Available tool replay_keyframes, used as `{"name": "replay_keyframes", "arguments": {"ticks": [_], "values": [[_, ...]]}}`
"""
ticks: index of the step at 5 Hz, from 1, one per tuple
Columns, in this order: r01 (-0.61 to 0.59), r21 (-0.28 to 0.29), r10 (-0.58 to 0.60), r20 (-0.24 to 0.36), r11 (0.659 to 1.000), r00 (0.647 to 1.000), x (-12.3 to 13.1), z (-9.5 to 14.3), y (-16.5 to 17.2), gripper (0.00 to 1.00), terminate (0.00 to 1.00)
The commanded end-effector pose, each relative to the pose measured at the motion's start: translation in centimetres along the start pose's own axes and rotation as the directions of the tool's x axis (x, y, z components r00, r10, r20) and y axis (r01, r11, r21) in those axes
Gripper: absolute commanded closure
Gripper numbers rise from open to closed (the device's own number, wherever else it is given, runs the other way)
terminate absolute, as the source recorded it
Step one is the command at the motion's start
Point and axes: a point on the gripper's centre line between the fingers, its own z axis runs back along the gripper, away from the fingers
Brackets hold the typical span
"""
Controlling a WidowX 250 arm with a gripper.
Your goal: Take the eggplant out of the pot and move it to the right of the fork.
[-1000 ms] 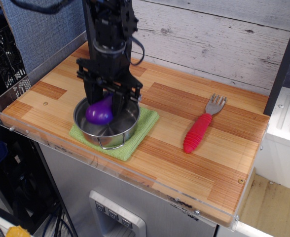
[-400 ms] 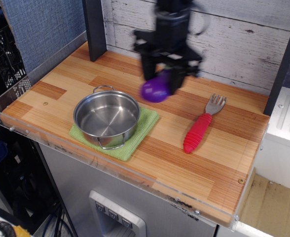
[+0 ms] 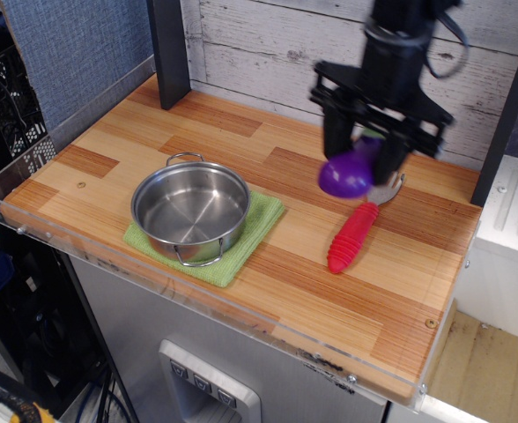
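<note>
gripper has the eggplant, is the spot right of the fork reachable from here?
Probably yes. The gripper holds the eggplant above the fork, and the wooden tabletop right of the fork looks bare, with nothing in the way.

Gripper (image 3: 361, 165) clamps eggplant (image 3: 346, 176) above fork (image 3: 358, 229); pot (image 3: 191, 211) empty.
</note>
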Motion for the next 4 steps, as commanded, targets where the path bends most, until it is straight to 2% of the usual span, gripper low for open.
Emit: {"name": "replay_keyframes", "arguments": {"ticks": [1,2,4], "values": [[-0.022,-0.004,0.022,-0.04,1.0,0.999,1.2,-1.8,-2.1,1.0,0.0],[-0.041,-0.012,0.04,-0.071,0.999,0.997,1.8,-3.6,-3.2,1.0,0.0],[-0.057,0.012,0.058,-0.069,0.998,0.996,1.9,-5.2,-4.8,1.0,0.0]]}}
